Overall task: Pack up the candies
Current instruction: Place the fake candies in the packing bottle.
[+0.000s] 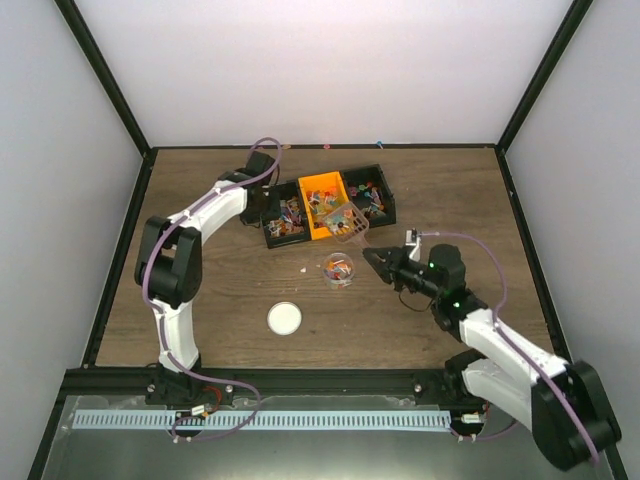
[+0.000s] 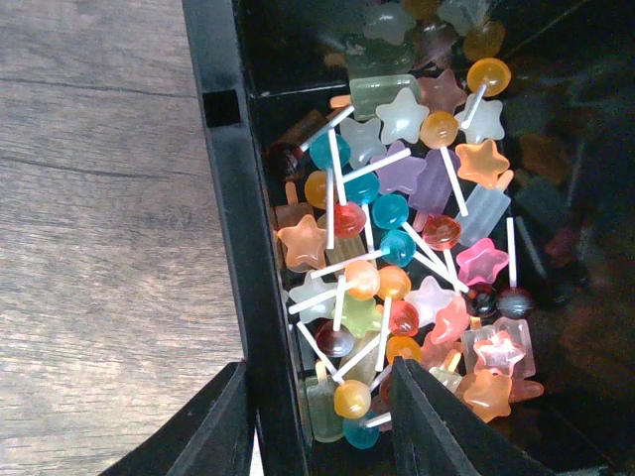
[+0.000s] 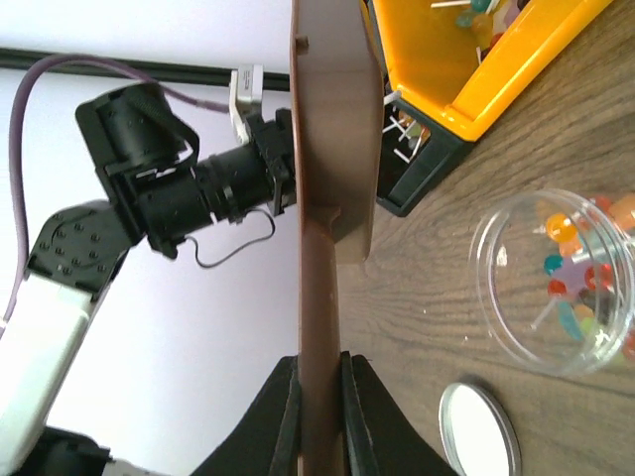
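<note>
The candies point(image 2: 397, 248) are tiny mixed-colour sweets, round ones on white sticks and star shapes, heaped in the left black bin point(image 1: 285, 215), the orange bin point(image 1: 322, 195) and the right black bin point(image 1: 370, 190). A few lie in the small clear jar point(image 1: 338, 268), which also shows in the right wrist view point(image 3: 556, 288). My left gripper point(image 2: 317, 436) is open, its fingers astride the left bin's wall point(image 2: 233, 198), one finger among the candies. My right gripper point(image 3: 319, 416) is shut on the handle of the brown slotted scoop point(image 3: 332, 149), whose head point(image 1: 347, 222) hangs over the front edges of the orange and right black bins.
The jar's white lid point(image 1: 284, 318) lies flat on the wooden table nearer the arms, and shows in the right wrist view point(image 3: 479, 431). Three stray candies point(image 1: 326, 147) lie at the table's back edge. Black frame posts border the table.
</note>
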You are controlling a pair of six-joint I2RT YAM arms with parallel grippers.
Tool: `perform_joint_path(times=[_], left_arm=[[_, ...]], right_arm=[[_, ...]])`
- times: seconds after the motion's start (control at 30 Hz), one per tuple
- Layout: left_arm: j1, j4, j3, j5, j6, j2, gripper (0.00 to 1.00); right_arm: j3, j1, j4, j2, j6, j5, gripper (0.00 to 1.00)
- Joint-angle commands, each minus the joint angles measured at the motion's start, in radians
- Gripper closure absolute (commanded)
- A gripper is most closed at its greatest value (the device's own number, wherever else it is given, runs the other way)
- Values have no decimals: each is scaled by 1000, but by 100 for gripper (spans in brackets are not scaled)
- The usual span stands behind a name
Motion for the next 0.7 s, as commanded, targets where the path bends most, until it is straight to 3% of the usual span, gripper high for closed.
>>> perform_joint_path(times=[0.0, 0.23, 0.43, 0.67], left_arm=[[4, 29, -21, 10, 5, -41, 60], [4, 41, -23, 26, -4, -33, 60], [4, 42, -25, 26, -1, -34, 60], [4, 49, -18, 27, -3, -25, 59]], right_arm=[[-43, -6, -147, -182, -66, -20, 99], [-27, -6, -440, -359, -199, -19, 99], [48, -5, -689, -378, -327, -14, 99], [132, -5, -860, -375, -416, 2, 99]])
